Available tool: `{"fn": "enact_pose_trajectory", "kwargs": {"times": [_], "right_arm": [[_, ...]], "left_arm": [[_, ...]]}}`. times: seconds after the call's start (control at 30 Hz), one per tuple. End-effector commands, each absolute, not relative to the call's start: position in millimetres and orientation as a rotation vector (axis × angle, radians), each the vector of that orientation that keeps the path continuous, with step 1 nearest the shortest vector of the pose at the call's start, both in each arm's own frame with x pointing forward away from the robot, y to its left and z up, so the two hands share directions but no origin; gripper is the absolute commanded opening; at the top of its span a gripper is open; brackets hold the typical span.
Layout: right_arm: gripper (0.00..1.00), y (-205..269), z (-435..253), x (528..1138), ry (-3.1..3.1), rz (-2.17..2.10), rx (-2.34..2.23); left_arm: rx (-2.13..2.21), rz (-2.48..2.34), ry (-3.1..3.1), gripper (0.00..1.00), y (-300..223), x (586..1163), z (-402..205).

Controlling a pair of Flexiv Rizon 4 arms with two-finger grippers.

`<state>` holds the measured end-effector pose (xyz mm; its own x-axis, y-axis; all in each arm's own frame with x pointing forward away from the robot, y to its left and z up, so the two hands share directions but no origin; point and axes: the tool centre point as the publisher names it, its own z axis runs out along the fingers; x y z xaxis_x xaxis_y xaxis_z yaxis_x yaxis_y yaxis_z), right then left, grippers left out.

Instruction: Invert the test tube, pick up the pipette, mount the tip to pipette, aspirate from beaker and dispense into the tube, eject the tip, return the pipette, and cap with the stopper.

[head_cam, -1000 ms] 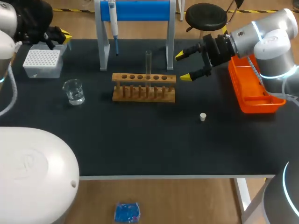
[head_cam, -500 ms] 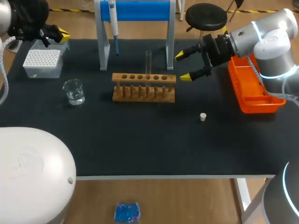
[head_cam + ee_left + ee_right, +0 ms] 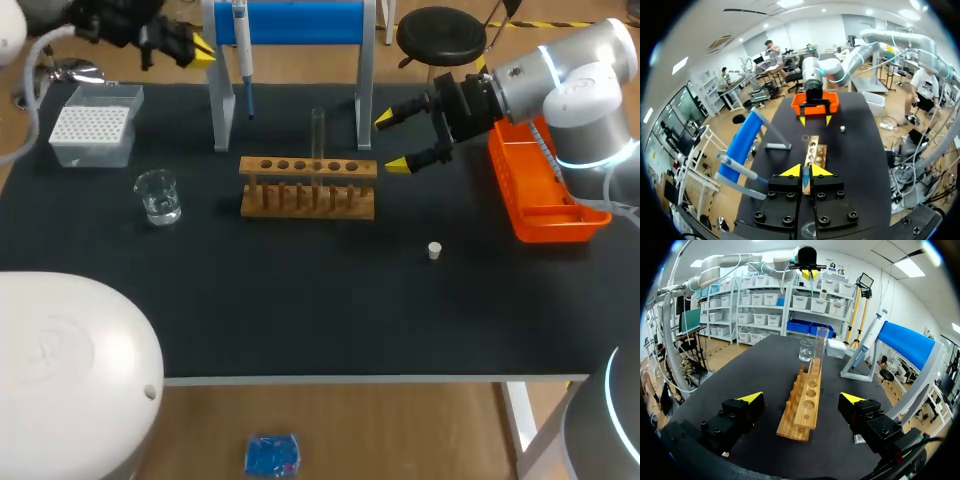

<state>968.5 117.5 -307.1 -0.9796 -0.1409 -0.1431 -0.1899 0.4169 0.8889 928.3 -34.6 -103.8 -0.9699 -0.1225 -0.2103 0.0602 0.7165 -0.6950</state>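
Near the rack (image 3: 308, 187) — stopper (image 3: 434, 250), orange bin (image 3: 540, 190)

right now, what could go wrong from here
The left gripper hangs close to the blue stand; coming in off line, it might bump the frame or knock the pipette off. The right gripper sits open just past the rack; a careless sweep could shove it and tip the test tube.

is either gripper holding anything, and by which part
The left gripper is shut on a blue tip, by its upper end; the rest hangs below it. The right gripper is open and holds nothing.
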Motion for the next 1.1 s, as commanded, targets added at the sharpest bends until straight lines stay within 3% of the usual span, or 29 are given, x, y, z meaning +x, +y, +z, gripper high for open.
{"fn": "enact_pose_trajectory", "kwargs": {"times": [0.03, 0.63, 1.1], "right_arm": [[1.00, 117.2, -306.3, 968.8, 2.608, 1.641, -0.306], [1.00, 117.2, -306.3, 968.8, 2.608, 1.641, -0.306], [1.00, 117.2, -306.3, 968.8, 2.608, 1.641, -0.306]], "left_arm": [[-0.013, -1.114, 2.741, 0.00, -61.9, 935.1, -108.7], [-0.257, -1.206, 2.703, 0.00, -110.1, 886.1, -140.0], [-0.291, -1.239, 2.744, 0.00, -138.4, 883.4, -165.5]]}}
